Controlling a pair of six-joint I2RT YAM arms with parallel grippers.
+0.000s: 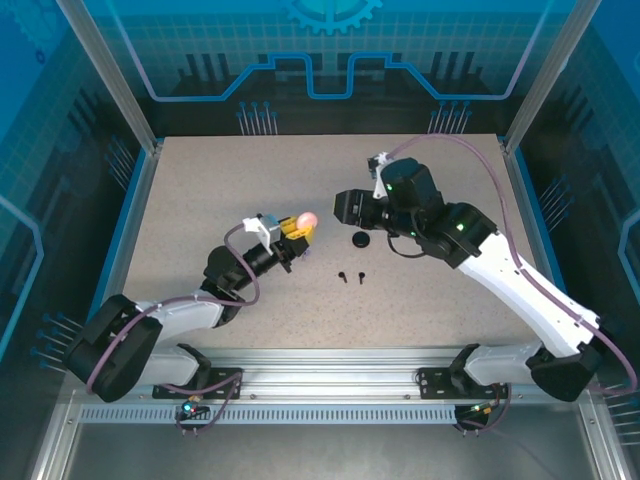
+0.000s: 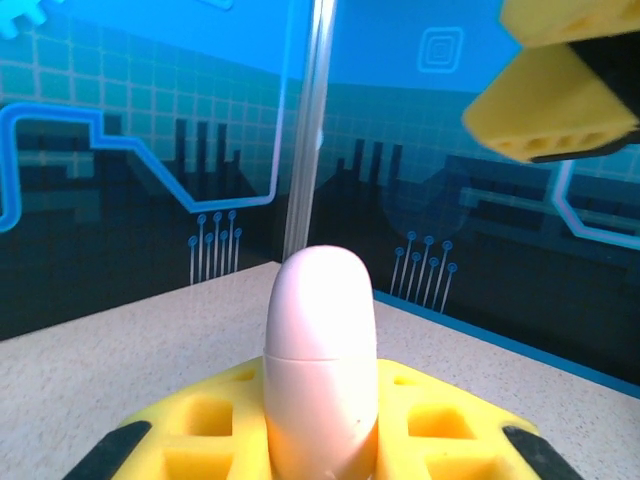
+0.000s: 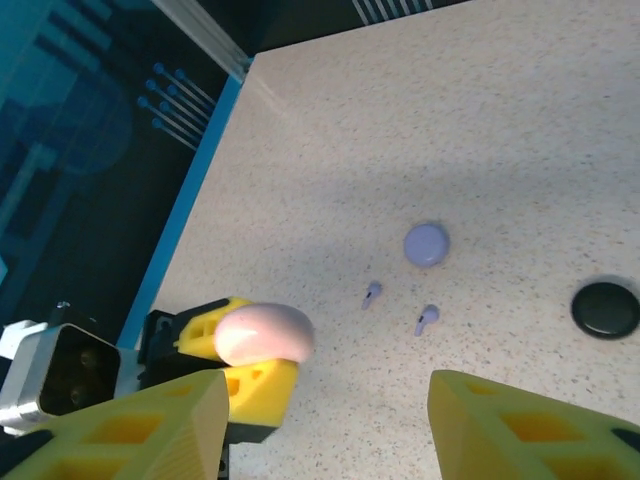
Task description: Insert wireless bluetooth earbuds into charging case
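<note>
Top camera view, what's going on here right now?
The left gripper is clamped on a closed pale pink case, holding it up. The right gripper faces it with jaws open and empty. On the table lie a lavender case, two loose lavender earbuds beside it, and a black case.

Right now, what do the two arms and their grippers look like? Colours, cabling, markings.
The left arm and right arm have white links between black joint housings, each trailed by a purple cable. The right arm shows small green lights. The left gripper and right gripper carry chunky yellow fingers with lattice cut-outs. No lettering legible.
</note>
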